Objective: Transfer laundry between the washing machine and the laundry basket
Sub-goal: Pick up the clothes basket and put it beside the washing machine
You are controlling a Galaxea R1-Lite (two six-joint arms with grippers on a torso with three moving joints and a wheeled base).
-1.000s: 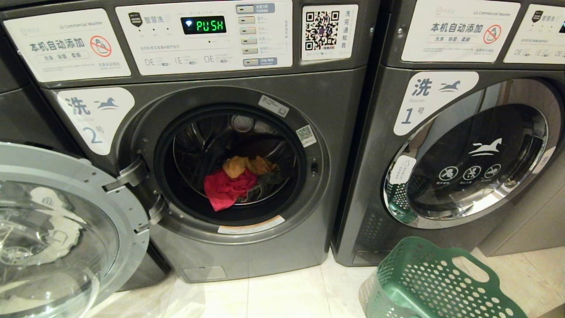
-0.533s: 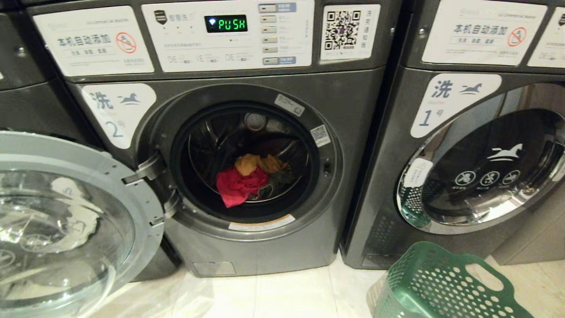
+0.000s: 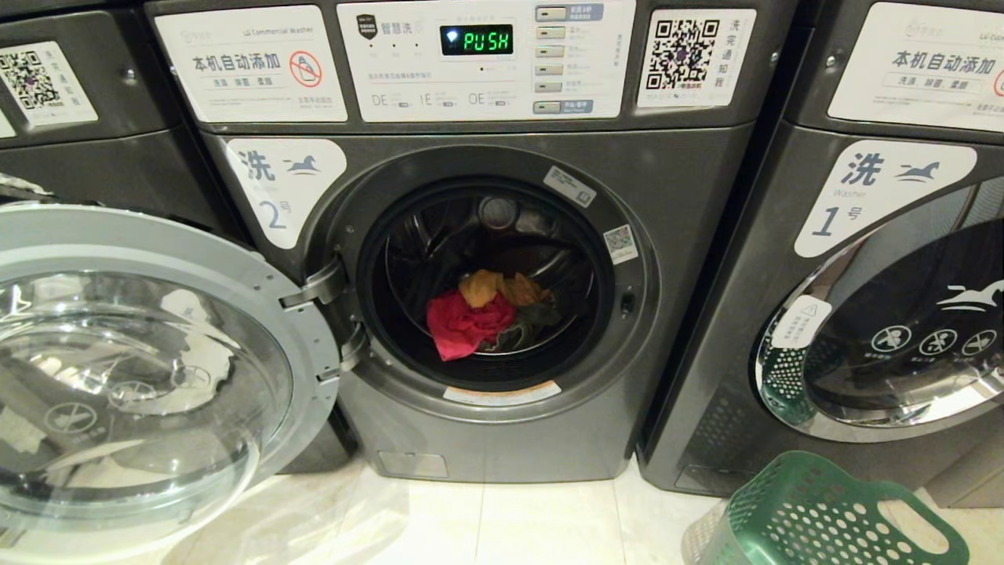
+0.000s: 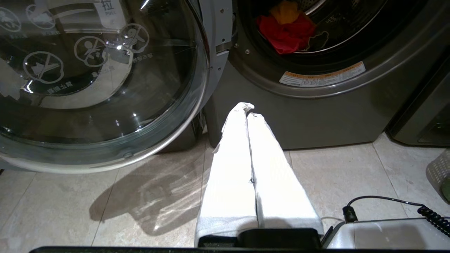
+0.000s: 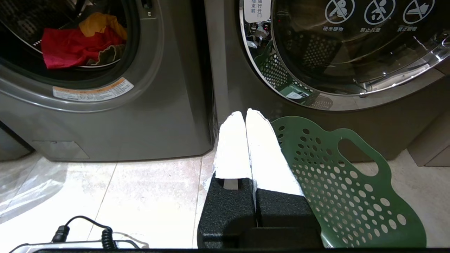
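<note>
Dark grey front-loading washing machine (image 3: 502,439) marked "2", round glass door (image 3: 141,377) swung wide open to the left. Inside the drum, small soft laundry (image 3: 490,318): red-pink cloth in front, mustard-orange behind, dark grey-olive beside. Green perforated plastic laundry basket (image 3: 823,518) on pale tiled floor (image 3: 510,526), before the like machine marked "1" (image 3: 863,314). Left gripper (image 4: 248,109) low before the open machine, white-covered jaws pressed together, empty. Right gripper (image 5: 245,114) just beside the basket, jaws together, empty.
</note>
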